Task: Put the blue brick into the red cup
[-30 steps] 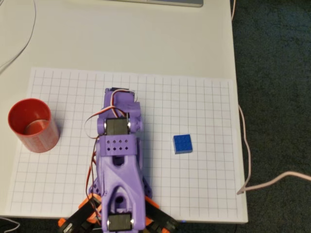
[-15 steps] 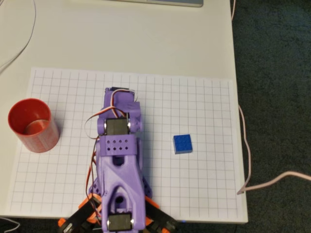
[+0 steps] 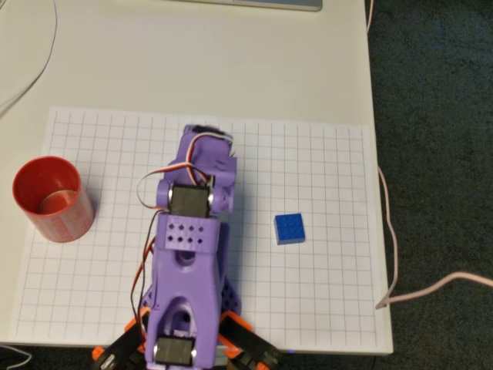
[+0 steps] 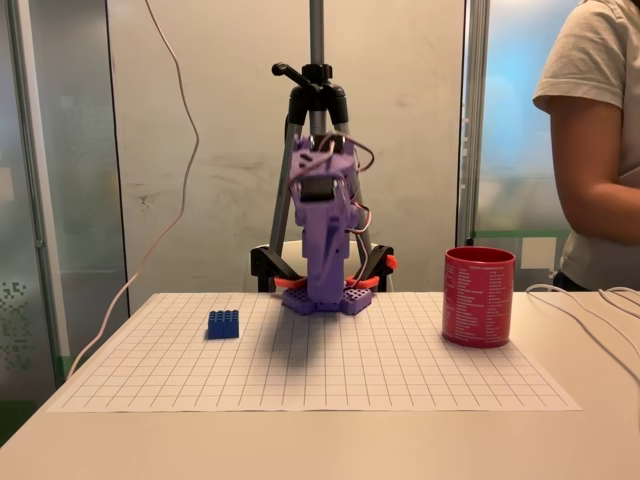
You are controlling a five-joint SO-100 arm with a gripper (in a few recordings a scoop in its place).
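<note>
Your arm [image 3: 189, 254] has just raised its head, with the blue brick [image 3: 290, 228] off to one side. The brick lies well apart on the grid; the red cup [image 3: 50, 199] sits opposite. The gripper is shut.

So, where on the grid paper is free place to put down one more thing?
Bare squares lie between the small blue studded plastic brick and the purple arm, and between the arm and the round red plastic cup. The paper's far strip is bare too. The arm's base crowds the near edge.

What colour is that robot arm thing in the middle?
Purple arm, with orange parts at its base; clearest in the overhead view.
</note>
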